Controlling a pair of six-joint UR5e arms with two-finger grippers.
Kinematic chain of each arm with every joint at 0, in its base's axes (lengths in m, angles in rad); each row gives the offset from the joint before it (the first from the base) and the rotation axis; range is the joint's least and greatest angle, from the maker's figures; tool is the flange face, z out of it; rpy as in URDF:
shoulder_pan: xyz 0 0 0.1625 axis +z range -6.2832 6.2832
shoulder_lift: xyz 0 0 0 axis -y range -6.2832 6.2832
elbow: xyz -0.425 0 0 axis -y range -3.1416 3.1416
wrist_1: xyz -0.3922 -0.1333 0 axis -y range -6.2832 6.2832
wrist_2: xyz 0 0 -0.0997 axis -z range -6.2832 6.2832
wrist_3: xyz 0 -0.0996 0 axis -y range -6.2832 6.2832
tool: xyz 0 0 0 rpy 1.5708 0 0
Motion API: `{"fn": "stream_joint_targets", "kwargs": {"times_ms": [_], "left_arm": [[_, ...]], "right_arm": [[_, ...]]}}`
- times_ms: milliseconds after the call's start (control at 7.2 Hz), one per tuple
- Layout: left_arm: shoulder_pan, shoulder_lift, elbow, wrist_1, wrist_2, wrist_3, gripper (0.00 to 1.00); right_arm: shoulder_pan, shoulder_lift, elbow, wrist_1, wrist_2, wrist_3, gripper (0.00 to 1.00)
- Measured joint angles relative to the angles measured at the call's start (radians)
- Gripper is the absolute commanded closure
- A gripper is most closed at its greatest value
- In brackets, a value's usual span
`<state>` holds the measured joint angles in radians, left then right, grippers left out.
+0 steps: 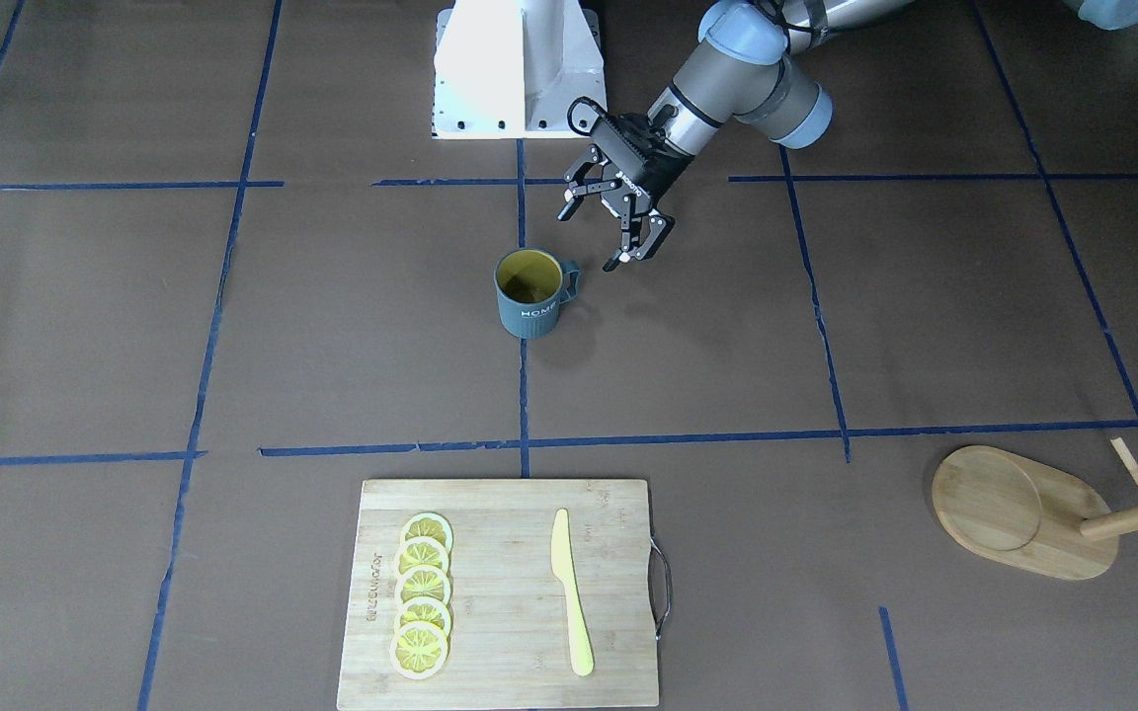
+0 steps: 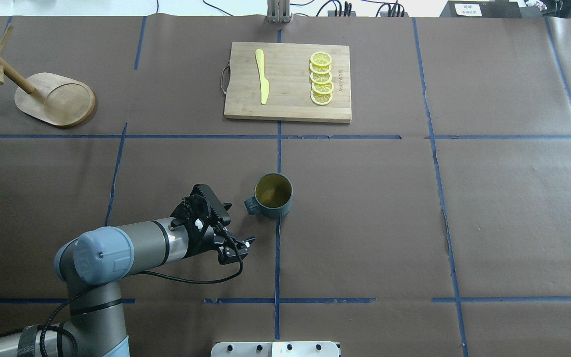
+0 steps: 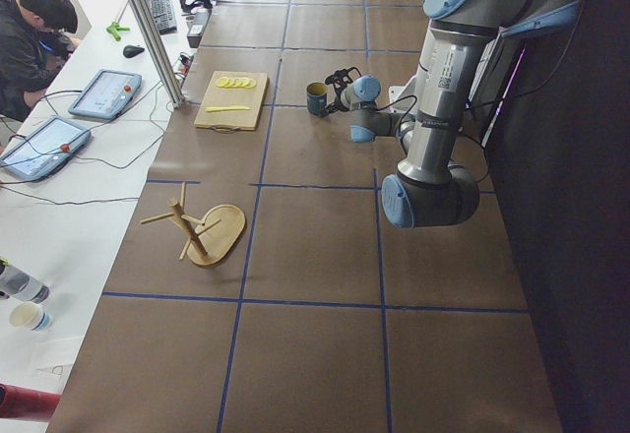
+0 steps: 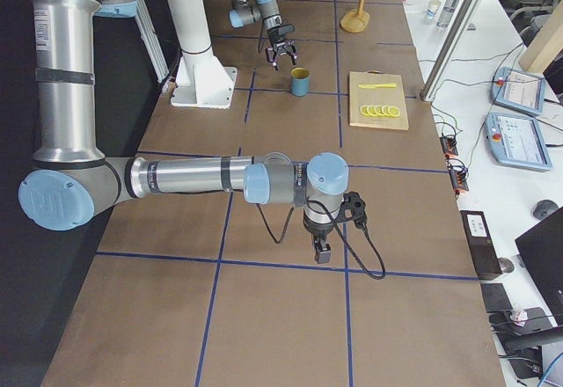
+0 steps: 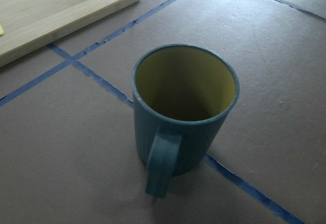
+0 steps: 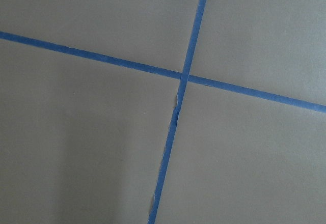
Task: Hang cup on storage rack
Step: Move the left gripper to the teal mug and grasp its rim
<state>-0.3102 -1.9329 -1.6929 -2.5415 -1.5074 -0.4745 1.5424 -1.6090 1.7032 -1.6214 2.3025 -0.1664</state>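
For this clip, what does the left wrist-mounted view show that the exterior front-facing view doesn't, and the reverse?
Only the wrist view: the squarish loop handle of the ribbed teal-grey mug seen head-on, pointing at the camera.
Only the front-facing view: the left hand, open, beside that handle without touching it; the white HOME lettering; the yellow knife; the light bamboo peg rack.
Both: the mug upright on the brown-papered table, its yellow inside, and lemon slices on the bamboo cutting board.

The left gripper [image 1: 589,241] hangs tilted downward, jaws spread wide and empty. The right arm [image 4: 193,178] stretches out level, the right gripper [image 4: 322,251] pointing straight down, its jaws too small to read.
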Motion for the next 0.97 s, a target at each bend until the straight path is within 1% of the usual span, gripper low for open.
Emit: {"fn": "stream_joint_targets", "kwargs": {"times_ms": [417, 833, 972], "left_arm": [[-0.024, -0.031, 0.026, -0.017, 0.050, 0.038, 0.01], [-0.033, -0.086, 0.142, -0.062, 0.060, 0.052, 0.01], [-0.033, -0.104, 0.187, -0.080, 0.060, 0.051, 0.06]], "right_arm": [[0.000, 0.000, 0.005, 0.000, 0.001, 0.000, 0.00], [0.000, -0.001, 0.005, 0.000, 0.002, -0.001, 0.00], [0.001, -0.002, 0.004, 0.000, 0.001, -0.001, 0.00]]}}
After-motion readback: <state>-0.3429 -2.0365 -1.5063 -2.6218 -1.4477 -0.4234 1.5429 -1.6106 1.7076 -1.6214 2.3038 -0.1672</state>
